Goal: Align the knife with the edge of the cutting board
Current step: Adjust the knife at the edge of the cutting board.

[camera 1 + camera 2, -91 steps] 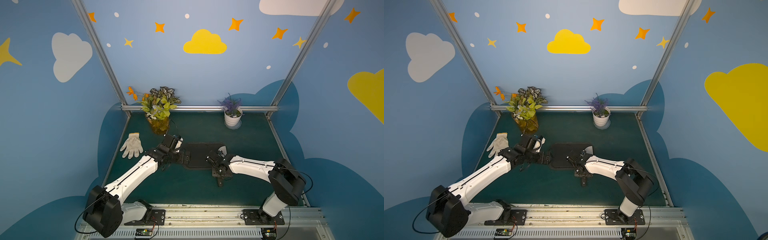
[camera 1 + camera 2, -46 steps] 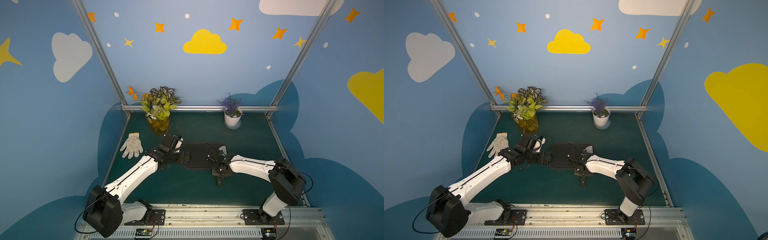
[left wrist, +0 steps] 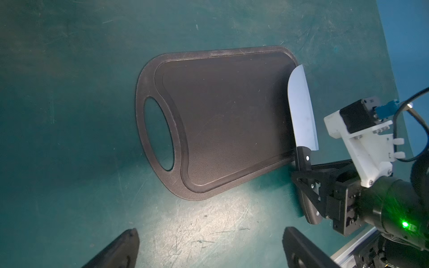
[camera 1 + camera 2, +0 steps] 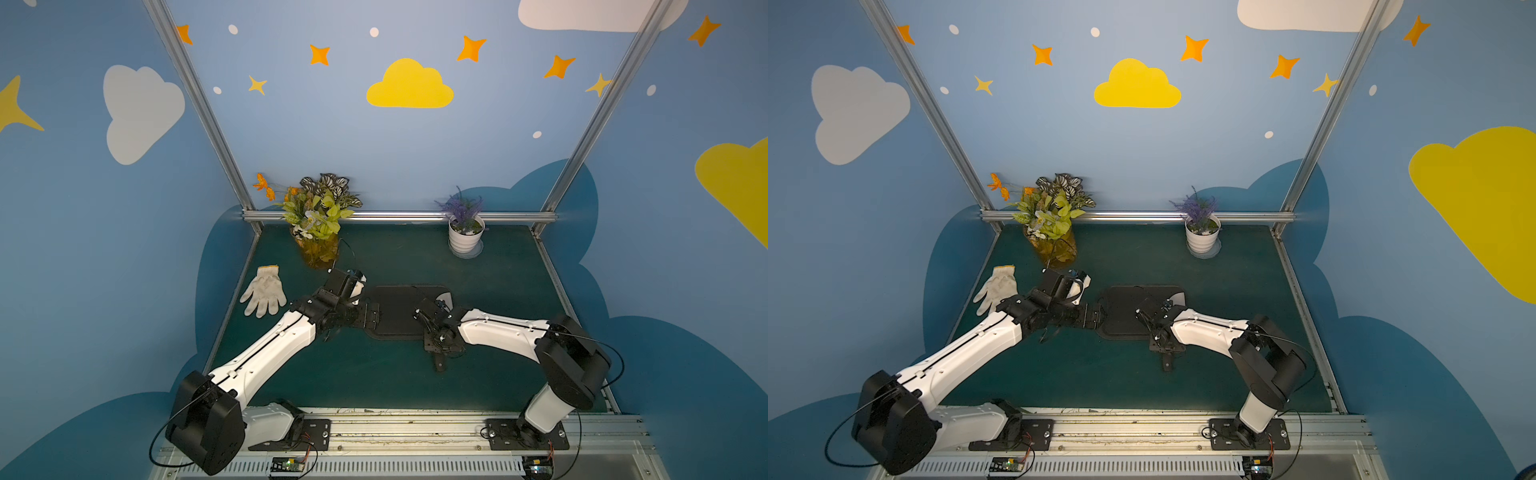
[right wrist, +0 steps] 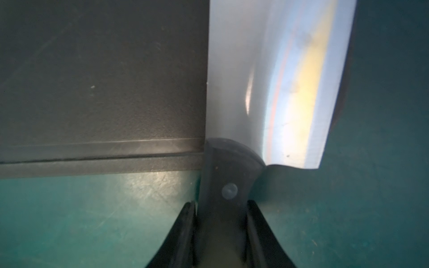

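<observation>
The black cutting board lies flat in the middle of the green table, its oval handle hole toward my left arm. The knife lies along the board's opposite short end. Its silver blade overlaps that edge, and its black handle sticks out past the board's front edge. My right gripper is shut on the handle just behind the first rivet. My left gripper hovers open over bare table beside the handle-hole end, holding nothing.
A white glove lies at the left of the table. A vase of flowers and a white pot with a purple plant stand along the back rail. Metal frame posts and blue walls enclose the table.
</observation>
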You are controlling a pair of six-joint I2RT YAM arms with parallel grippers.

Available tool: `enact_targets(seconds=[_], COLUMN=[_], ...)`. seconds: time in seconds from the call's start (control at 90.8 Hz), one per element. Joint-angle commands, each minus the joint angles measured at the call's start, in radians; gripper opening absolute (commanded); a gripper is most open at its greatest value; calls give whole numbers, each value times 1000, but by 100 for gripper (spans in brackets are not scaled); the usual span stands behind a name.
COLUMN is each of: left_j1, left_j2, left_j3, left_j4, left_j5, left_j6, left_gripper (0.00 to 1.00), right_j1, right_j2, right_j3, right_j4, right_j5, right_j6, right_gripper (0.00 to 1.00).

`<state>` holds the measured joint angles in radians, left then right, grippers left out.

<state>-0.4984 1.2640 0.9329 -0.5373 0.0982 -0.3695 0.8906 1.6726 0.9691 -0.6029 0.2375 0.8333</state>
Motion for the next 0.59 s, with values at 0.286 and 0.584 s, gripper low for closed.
enact_targets(seconds=[0.286, 0.584], left_j1=[-3, -2], left_j2=[-9, -3], left_j3=[-10, -10], left_j4=[-4, -4], left_j5=[-11, -12], left_j6=[11, 11], left_gripper=[100, 100], right_j1=[-16, -22], right_j2=[18, 19], right_j3=[17, 39], right_j4=[-16, -52], right_j5=[-6, 18], right_j6=[-45, -65], right_gripper=[0, 0])
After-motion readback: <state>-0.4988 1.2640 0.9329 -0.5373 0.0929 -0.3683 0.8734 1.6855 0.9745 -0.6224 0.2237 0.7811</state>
